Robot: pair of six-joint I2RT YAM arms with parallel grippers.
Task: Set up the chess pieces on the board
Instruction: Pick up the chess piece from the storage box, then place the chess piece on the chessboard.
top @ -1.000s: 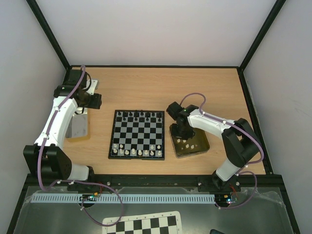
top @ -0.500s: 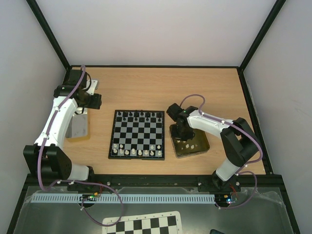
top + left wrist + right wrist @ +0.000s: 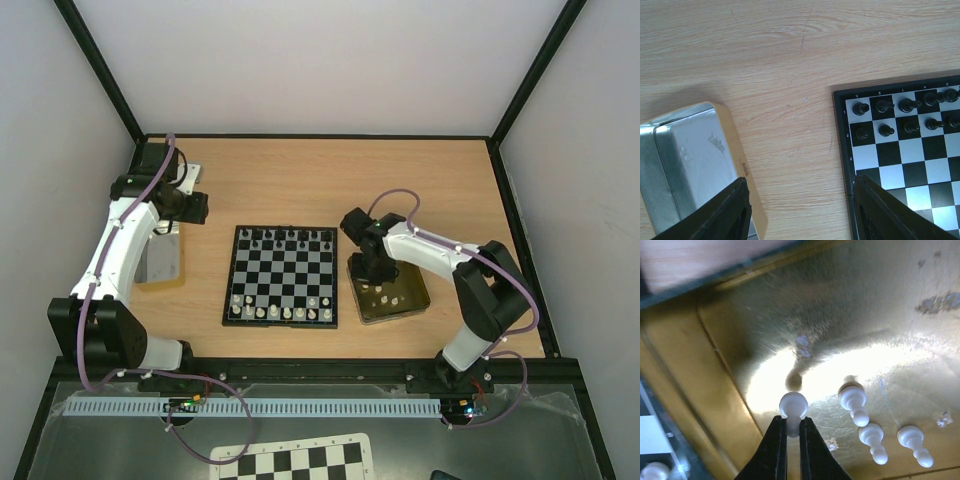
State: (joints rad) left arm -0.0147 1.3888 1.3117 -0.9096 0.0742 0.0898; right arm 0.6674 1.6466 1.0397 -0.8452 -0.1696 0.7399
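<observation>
The board (image 3: 281,276) lies mid-table with black pieces (image 3: 287,238) along its far rows and cream-white pieces (image 3: 280,310) along its near rows. My right gripper (image 3: 792,426) is shut on a white pawn (image 3: 793,405) and holds it just above the gold tin's floor (image 3: 840,305). Three more white pawns (image 3: 855,402) lie in the tin beside it. In the top view my right gripper (image 3: 368,268) is over the tin's left part (image 3: 392,292). My left gripper (image 3: 800,210) is open and empty over bare wood, between a silver tin (image 3: 685,160) and the board's corner (image 3: 900,145).
The silver tin (image 3: 160,258) sits left of the board, under my left arm. The gold tin stands right of the board, close to its edge. A larger printed checkered sheet (image 3: 295,460) lies below the table's front rail.
My right gripper has closed over the gold tin. The left arm has not moved.
</observation>
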